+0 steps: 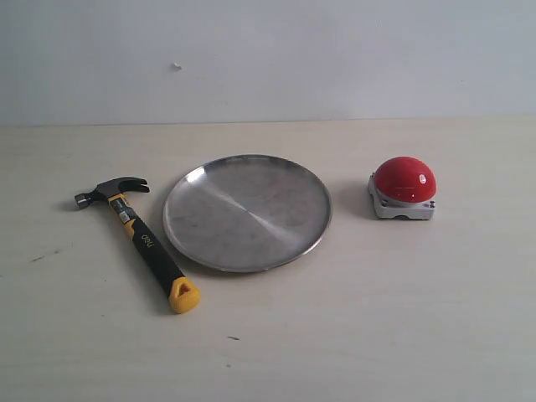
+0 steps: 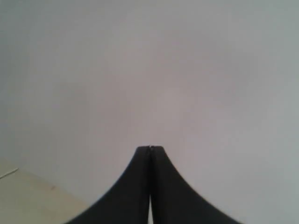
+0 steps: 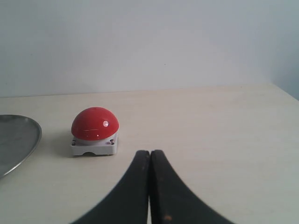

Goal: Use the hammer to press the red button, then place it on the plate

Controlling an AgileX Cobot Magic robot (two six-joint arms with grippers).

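The hammer lies flat on the table at the left, dark head toward the back, yellow handle end toward the front. Beside it in the middle sits the steel plate, nothing on it. The red button stands on its grey base to the plate's right. Neither arm shows in the exterior view. My left gripper is shut with nothing in it and faces a plain wall. My right gripper is shut too, empty, with the red button a short way ahead and the plate's rim off to one side.
The pale wooden table meets a bare white wall at the back. In the right wrist view the table's edge shows beyond the button's side. A strip of table corner shows in the left wrist view.
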